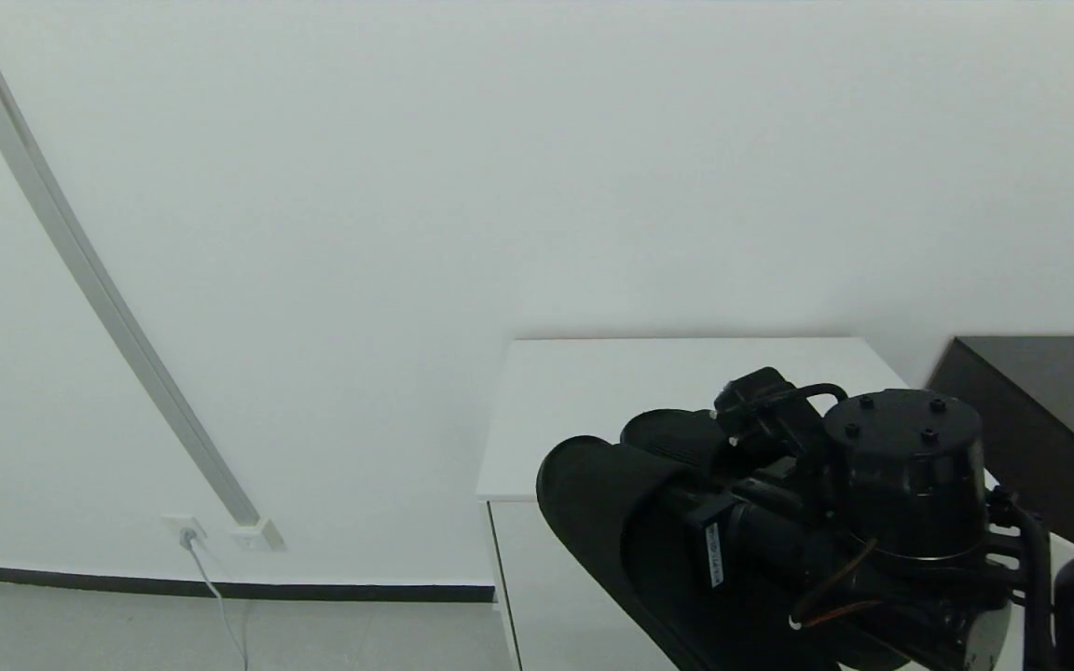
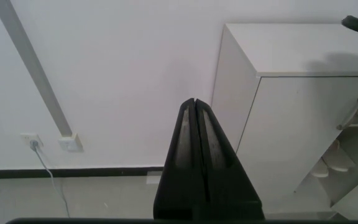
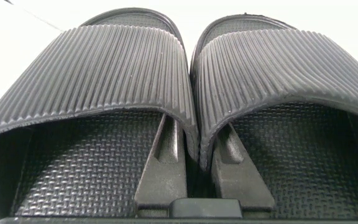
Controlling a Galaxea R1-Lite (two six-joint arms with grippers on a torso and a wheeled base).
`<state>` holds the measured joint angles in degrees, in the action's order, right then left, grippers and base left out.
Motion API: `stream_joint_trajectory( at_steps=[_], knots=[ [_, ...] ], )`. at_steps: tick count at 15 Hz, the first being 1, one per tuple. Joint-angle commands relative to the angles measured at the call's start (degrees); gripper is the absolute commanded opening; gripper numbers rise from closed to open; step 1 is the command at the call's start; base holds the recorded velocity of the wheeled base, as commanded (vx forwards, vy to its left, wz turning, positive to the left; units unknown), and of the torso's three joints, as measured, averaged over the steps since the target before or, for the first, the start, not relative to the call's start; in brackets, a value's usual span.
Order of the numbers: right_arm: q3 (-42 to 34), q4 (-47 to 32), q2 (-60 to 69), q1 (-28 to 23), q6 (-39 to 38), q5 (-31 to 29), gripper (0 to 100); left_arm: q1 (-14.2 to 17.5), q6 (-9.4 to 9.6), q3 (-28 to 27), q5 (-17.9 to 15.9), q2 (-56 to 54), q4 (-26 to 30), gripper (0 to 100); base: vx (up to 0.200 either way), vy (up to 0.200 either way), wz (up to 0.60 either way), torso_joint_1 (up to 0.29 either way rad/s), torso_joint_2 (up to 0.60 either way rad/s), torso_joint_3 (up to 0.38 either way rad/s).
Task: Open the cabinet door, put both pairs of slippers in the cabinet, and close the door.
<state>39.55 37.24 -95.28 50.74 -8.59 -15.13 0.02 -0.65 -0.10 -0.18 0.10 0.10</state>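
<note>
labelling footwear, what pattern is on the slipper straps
Black, finely ribbed slipper straps; best in right wrist view.

The slippers [image 3: 129, 68] look matt rubber (ribbed straps, pebbled footbeds) — the cabinet [image 1: 612, 410] smooth, matt.

No legible text or signs anywhere
</note>
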Motion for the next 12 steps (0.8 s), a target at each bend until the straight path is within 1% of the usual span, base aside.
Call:
stream_joint_trajectory(
  at_steps=[1,4,12],
  knots=[
    [-1.3,-0.1,2.3,0.4,0.0,0.0,0,0.1,-0.06,0.0,0.0,0.0,0.0,0,0.0,0.0,0.0,0.0,0.0,0.0],
    [-1.6,0.0,2.0,0.8,0.1,-0.1,0,0.1,-0.06,0.0,0.0,0.0,0.0,0,0.0,0.0,0.0,0.0,0.0,0.0],
    [-3.0,0.2,2.0,1.3,0.1,-0.3,0,0.0,-0.14,0.0,0.0,0.0,0.0,0,-0.2,0.0,0.0,0.002,0.0,0.003]
  ],
)
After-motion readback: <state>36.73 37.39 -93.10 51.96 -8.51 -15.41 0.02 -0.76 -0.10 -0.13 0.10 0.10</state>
